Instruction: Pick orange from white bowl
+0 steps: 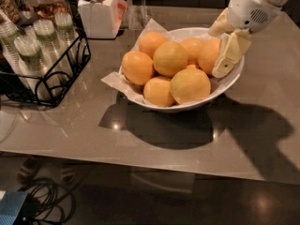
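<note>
End effector upper right, angled down-left.
</note>
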Action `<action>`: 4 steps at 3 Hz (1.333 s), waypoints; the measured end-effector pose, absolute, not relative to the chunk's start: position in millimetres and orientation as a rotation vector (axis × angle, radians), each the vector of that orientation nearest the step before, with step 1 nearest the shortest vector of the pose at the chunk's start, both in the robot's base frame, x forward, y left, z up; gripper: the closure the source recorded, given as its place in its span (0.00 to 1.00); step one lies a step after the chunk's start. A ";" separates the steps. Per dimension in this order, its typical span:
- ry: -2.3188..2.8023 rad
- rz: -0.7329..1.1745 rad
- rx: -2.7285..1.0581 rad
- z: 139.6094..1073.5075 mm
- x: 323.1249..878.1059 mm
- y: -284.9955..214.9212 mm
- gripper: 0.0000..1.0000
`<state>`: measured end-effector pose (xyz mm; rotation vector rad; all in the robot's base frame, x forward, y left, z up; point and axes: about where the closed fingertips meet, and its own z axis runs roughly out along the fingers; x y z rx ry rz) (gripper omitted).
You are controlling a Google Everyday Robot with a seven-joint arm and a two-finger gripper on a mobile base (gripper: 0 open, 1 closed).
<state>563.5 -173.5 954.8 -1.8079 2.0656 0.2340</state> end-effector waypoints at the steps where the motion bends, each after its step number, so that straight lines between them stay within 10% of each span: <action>1: 2.090 0.267 -1.805 944.8 563.1 -175.9 0.20; 2: 2.108 0.299 -1.801 935.7 564.0 -177.1 0.23; 4: 2.126 0.318 -1.790 928.1 563.7 -178.9 0.65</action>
